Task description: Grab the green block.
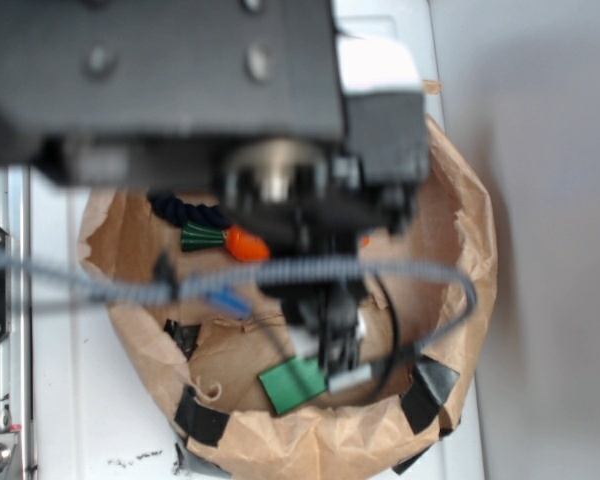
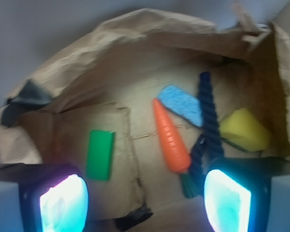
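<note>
Pincer (image 2: 145, 203) open, empty, hovering over crumpled brown paper tray (image 2: 87, 63). Green block (image 2: 100, 154) flat on the paper just above the left pad, untouched. Orange carrot (image 2: 170, 140) right of it, well apart; blue sponge (image 2: 181, 105), dark rope (image 2: 210, 116), yellow piece (image 2: 244, 129) beyond.

In the exterior view the robot arm (image 1: 180, 90) is a dark, out-of-focus mass across the upper frame, cut off at the top and left edges. It hides the middle of the paper bowl (image 1: 460, 250), most of the carrot (image 1: 242, 242) and all of the blue block (image 1: 228, 300). The fingers (image 1: 342, 345) are blurred, so their spacing cannot be read there. One corner of the green block (image 1: 292, 383) lies under them. In the wrist view both fingers (image 2: 64, 203) are cropped by the bottom edge, and the right one is close beside the carrot's leafy tip.
</note>
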Robot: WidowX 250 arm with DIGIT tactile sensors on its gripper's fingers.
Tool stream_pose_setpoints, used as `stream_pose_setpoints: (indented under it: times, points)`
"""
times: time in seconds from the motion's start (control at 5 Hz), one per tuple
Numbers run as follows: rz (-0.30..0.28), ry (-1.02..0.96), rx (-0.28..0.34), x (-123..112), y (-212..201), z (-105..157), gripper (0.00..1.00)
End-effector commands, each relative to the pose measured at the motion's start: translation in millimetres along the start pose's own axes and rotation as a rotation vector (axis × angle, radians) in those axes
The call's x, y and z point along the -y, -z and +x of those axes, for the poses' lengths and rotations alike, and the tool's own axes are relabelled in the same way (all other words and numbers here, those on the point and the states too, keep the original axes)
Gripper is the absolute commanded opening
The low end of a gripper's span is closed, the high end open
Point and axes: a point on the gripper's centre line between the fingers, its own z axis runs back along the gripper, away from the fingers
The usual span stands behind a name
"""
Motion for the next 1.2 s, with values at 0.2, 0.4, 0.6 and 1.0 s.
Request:
stream_pose_setpoints:
  times: [0.2,0.4,0.6,1.0]
  points:
    - [0.046,-0.083,0.077,-12,31,-30,1.0]
    - [0.093,-0.058,0.062,-1,56,-28,1.0]
    - [0.136,-0.026,0.066,12,80,-27,1.0]
    - [0.086,-0.073,0.084,24,94,-19,1.0]
